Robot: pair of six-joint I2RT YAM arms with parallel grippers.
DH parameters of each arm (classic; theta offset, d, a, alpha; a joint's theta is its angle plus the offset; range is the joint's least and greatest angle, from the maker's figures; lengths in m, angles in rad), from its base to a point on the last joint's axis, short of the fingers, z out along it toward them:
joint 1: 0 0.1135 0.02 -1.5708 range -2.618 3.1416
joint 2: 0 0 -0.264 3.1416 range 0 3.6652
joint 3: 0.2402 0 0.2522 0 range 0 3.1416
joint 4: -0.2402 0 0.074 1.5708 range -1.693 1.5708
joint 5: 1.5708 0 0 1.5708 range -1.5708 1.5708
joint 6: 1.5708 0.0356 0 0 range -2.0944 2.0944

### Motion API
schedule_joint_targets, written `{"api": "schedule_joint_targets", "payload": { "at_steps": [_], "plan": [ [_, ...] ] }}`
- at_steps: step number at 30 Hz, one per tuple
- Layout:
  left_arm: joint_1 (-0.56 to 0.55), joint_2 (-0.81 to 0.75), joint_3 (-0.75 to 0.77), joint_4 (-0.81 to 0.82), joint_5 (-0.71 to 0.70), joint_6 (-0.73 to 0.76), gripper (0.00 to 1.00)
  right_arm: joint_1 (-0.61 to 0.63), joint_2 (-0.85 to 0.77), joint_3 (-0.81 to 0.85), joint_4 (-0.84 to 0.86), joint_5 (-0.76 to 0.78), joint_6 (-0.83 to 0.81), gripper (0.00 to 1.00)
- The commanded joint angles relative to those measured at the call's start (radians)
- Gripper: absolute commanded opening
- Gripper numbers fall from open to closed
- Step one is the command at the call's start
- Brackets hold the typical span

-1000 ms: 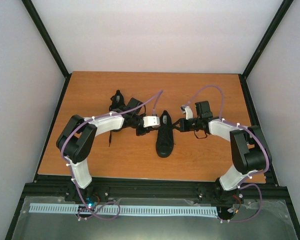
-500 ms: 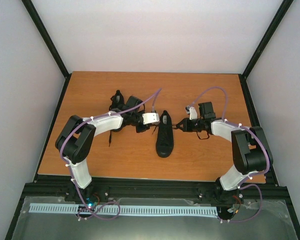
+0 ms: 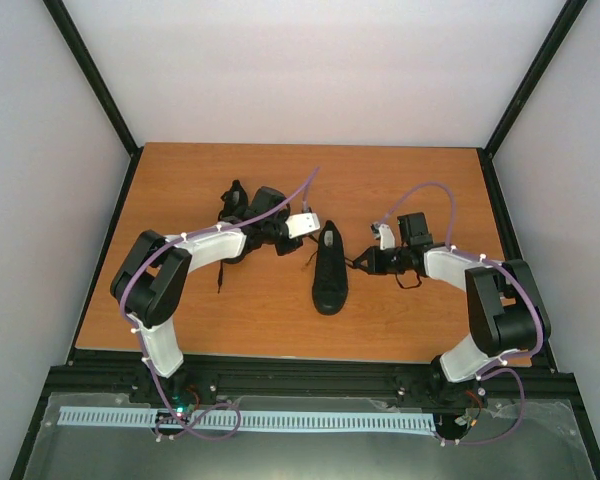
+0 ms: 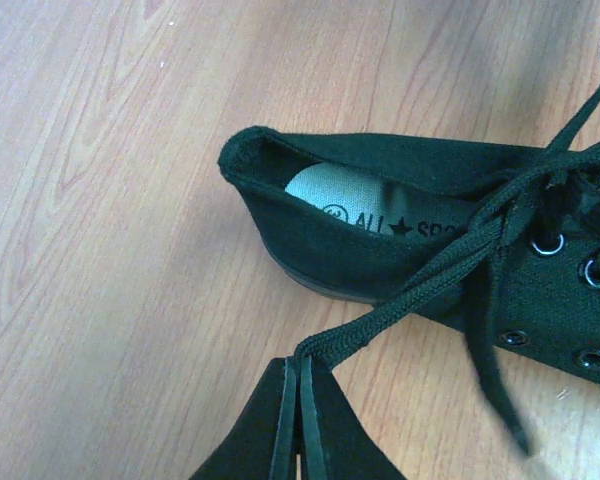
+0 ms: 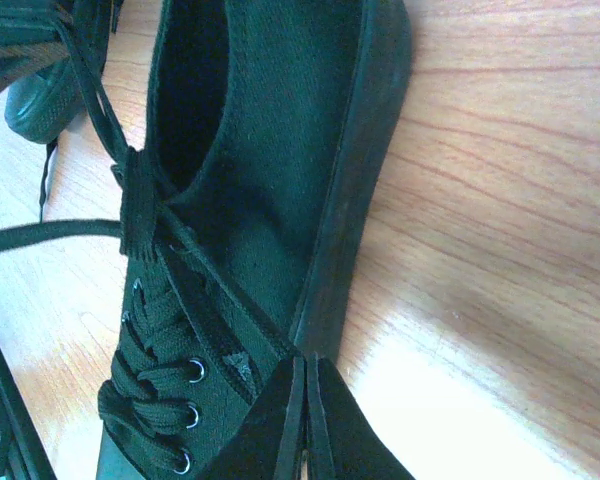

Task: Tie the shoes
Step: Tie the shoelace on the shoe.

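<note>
Far left on the table (image 3: 410, 180), the second shoe (image 3: 235, 203) sits apart from the action. The left gripper (image 4: 298, 375) is pinched tight on the left lace (image 4: 410, 300), which runs taut away from the heel side. Centre stage, the middle shoe (image 3: 330, 272) lies toe toward the near edge. On the right, the right gripper (image 5: 305, 372) is clamped down on the right lace (image 5: 230, 292). Those cords look thin, limp and slippery. The canvas shoe looks light and would likely slide, so the hold belongs on the laces, near their crossing, with both pulled evenly.
</note>
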Motion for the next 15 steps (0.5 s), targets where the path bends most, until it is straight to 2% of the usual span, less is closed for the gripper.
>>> {"api": "schedule_joint_targets", "payload": {
  "at_steps": [1, 15],
  "plan": [
    [0.021, 0.013, 0.018, 0.056, -0.056, 0.001, 0.01, 0.001, -0.009, -0.020, -0.020, -0.004, -0.005, 0.03],
    [0.030, 0.028, -0.022, 0.097, -0.063, 0.085, 0.01, 0.000, 0.033, -0.028, 0.005, -0.016, 0.000, 0.03]
  ]
}}
